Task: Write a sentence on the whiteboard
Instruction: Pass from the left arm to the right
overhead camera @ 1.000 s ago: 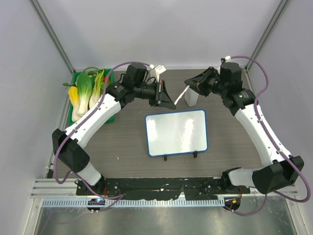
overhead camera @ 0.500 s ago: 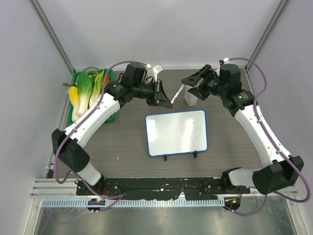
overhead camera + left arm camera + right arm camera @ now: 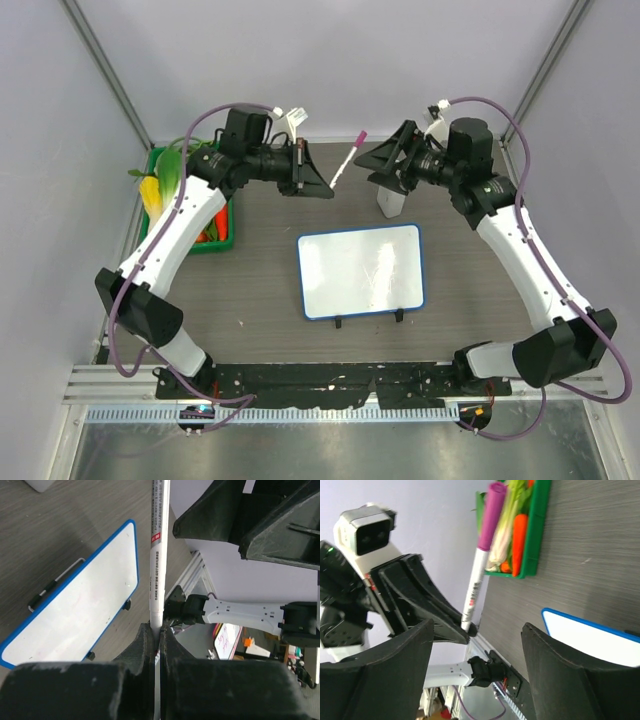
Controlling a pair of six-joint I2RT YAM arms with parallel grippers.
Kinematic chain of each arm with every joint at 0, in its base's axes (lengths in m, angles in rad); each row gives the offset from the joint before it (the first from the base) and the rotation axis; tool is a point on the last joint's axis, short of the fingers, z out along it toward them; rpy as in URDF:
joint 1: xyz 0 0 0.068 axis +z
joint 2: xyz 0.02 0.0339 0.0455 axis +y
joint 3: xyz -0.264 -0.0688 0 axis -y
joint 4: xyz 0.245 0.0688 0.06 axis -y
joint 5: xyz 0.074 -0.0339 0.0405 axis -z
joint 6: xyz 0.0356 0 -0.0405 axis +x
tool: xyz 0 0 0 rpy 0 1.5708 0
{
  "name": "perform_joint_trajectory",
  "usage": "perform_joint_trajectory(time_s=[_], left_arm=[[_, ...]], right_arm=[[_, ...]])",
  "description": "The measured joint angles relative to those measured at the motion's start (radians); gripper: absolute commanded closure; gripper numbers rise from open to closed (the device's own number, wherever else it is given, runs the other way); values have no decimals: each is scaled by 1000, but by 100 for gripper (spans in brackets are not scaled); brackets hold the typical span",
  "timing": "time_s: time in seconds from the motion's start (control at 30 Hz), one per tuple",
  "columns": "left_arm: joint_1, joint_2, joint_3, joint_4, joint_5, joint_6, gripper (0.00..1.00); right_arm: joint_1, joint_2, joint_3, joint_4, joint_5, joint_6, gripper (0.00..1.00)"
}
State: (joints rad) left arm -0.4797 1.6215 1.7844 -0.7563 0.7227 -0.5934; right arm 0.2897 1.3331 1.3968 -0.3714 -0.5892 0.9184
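Observation:
My left gripper is shut on the tail of a white marker, held in the air behind the whiteboard with its pink cap pointing up and right. In the left wrist view the marker runs straight out from the closed jaws. My right gripper stands open just right of the cap, touching nothing. Its wrist view shows the marker beyond the wide gap. The blue-rimmed whiteboard lies flat mid-table. No sentence shows on it, only faint smears.
A white bottle stands just behind the board's far right corner, under my right gripper. A green tray of vegetables sits at the left wall. The board's two black feet point toward the arm bases.
The right gripper opened and let go of the marker. The left arm moved forward and left with the marker, tipping its capped end upward. The right arm rose slightly.

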Motion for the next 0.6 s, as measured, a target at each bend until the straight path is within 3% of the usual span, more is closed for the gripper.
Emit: perform_joint_trajectory(time_s=[0.4, 0.6], left_arm=[[-3, 0, 1, 57, 179, -47, 100], [-3, -1, -19, 92, 219, -59, 100]], right_arm=[[32, 62, 2, 161, -182, 16, 57], [32, 68, 1, 228, -230, 35, 61]])
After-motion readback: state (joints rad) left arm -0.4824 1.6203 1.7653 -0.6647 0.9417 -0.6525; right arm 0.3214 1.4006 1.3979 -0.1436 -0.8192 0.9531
